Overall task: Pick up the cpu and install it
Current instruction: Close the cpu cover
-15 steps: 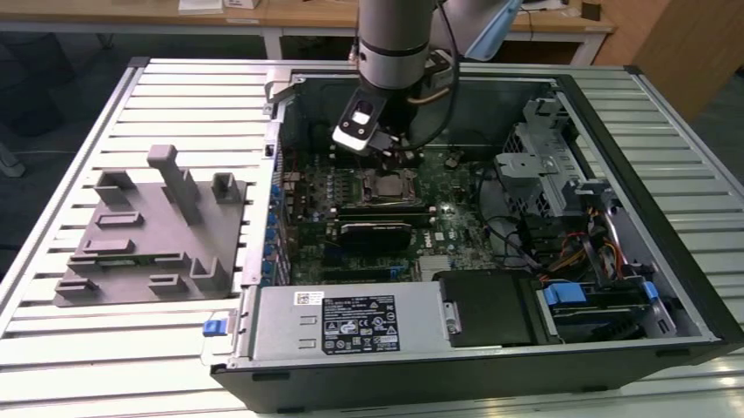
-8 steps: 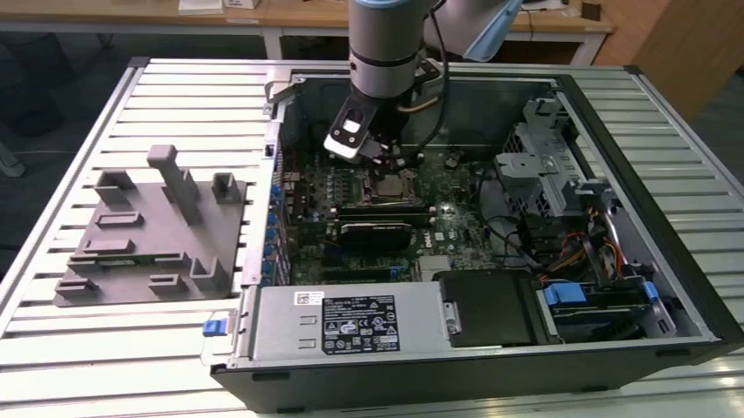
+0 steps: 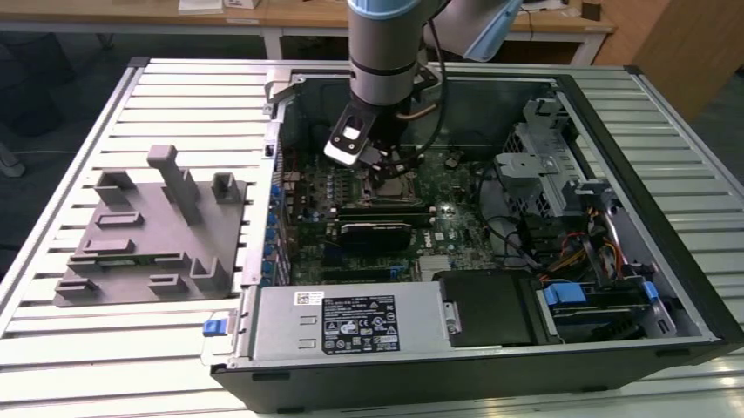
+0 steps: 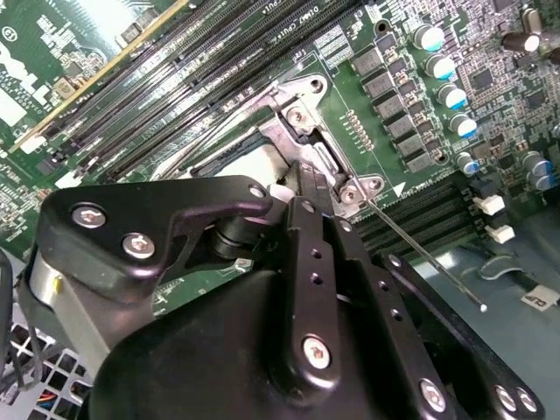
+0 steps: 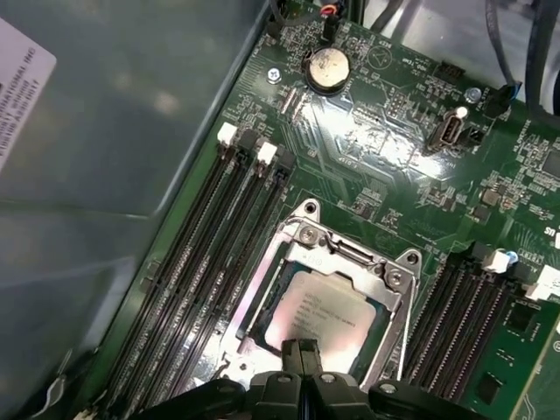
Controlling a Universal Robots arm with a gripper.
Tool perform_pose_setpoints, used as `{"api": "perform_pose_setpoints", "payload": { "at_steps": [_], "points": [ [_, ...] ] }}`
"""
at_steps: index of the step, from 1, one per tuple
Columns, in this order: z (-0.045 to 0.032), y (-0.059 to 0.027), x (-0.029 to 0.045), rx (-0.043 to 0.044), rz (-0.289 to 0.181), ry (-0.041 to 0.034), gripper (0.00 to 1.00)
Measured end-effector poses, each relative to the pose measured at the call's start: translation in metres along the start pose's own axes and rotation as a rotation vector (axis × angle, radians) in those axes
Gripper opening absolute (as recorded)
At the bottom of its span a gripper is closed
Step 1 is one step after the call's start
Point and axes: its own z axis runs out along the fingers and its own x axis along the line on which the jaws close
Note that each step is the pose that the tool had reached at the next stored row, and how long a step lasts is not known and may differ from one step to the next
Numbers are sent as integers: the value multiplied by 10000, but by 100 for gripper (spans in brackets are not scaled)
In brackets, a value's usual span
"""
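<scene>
The cpu [image 5: 328, 315] lies flat inside the socket [image 5: 343, 251], its pale metal top showing through the opening of the socket's metal frame. The jaws are pressed together with nothing between them. Their fingertips [image 5: 296, 354] hang over one edge of the socket, right at the cpu's rim; I cannot tell whether they touch it. In the second wrist view a thin lever rod [image 4: 420, 249] juts out from a corner of the socket. Black memory slots [image 5: 201, 262] run along both sides of the socket. In the exterior view the arm [image 3: 384, 52] reaches down into the open computer case [image 3: 465, 374] above the socket, and a grey tray [image 3: 139, 235] sits on the table [image 3: 70, 340] outside the case, well apart from the socket.
</scene>
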Motion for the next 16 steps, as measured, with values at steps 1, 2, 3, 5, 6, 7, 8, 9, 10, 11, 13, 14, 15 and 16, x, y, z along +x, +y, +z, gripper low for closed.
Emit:
{"api": "perform_pose_setpoints", "payload": {
  "at_steps": [1,2,3,5,6,7,8,9,10,11,13,14,15,16],
  "points": [
    [5,0,0,1,0,0,11],
    [5,-1,-1,3,0,-1,11],
    [6,-1,-1,4,1,-2,11],
    [11,4,-3,1,1,1,11],
    [18,10,-6,0,2,4,11],
    [24,13,-8,3,1,2,11],
    [28,16,-10,6,1,1,11],
    [30,20,-12,8,2,0,11],
    [31,27,-16,9,2,0,11],
    [33,36,-20,11,1,1,11],
    [34,49,-27,11,2,1,11],
    [35,51,-27,9,2,2,11],
    [34,52,-27,9,3,4,11],
    [30,53,-26,5,3,7,11]
  ]
}}
